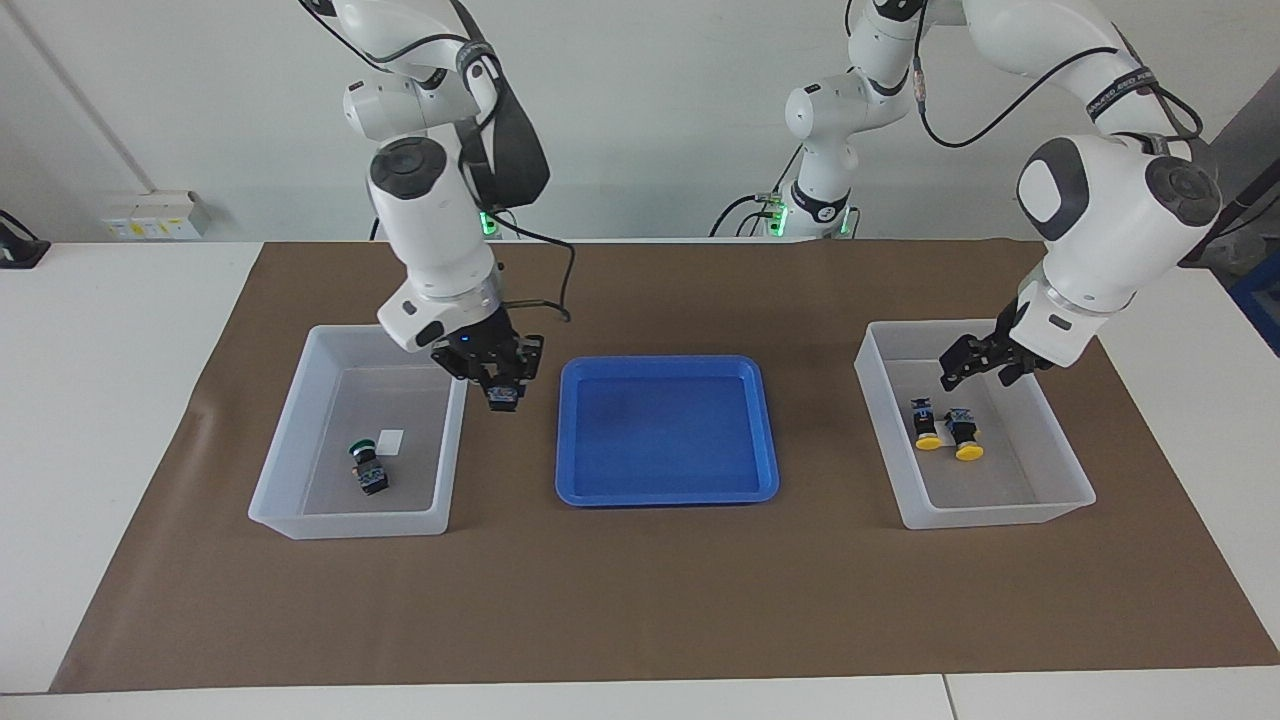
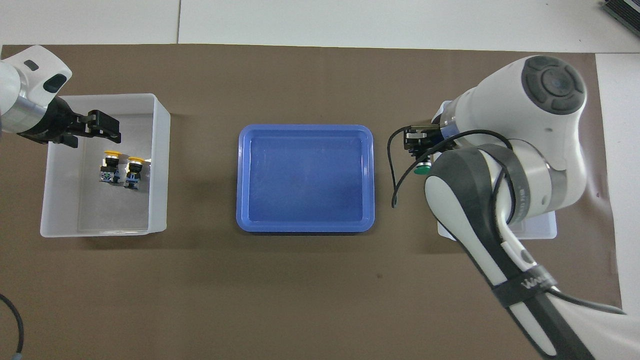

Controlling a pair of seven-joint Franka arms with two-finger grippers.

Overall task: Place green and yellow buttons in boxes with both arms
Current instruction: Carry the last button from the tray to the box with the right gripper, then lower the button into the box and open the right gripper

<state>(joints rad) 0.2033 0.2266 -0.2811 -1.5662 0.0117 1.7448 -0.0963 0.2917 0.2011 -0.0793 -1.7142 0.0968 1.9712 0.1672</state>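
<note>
The box at the right arm's end (image 1: pixel 275 470) of the table is met first in the facing view. One green button (image 1: pixel 366 466) is seen lying on its floor, just beside a small white label (image 1: pixel 391 439).

The right gripper (image 1: pixel 500 385) is held up over the brown mat (image 1: pixel 640 590), in the gap between that box and the blue tray (image 1: pixel 660 430), close to the box's wall. Its jaws are closed on the second green button (image 1: pixel 499 398). In the overhead view the green cap (image 2: pixel 423 169) is seen below the fingers, pointing toward the robots. The grip appears to be taken on the dark blocky body, not on the cap.

Nothing is seen in the blue tray.

The box at the left arm's end (image 1: pixel 1000 515) holds the two yellow buttons (image 1: pixel 928 423) (image 1: pixel 965 432), lying side by side and touching or nearly so. The left gripper (image 1: pixel 965 362) hangs over this box with its jaws spread and nothing between them.

These switches are judged to be light, stiff and hard-shelled, so a firm pinch should be borne without harm. The flat sides of the body are the place to be gripped. The round cap is smooth and curved, and would likely slip or be pressed in. A released button may tip onto its side or roll on its cap, so it is best let go low inside the box, clear of the one already there
</note>
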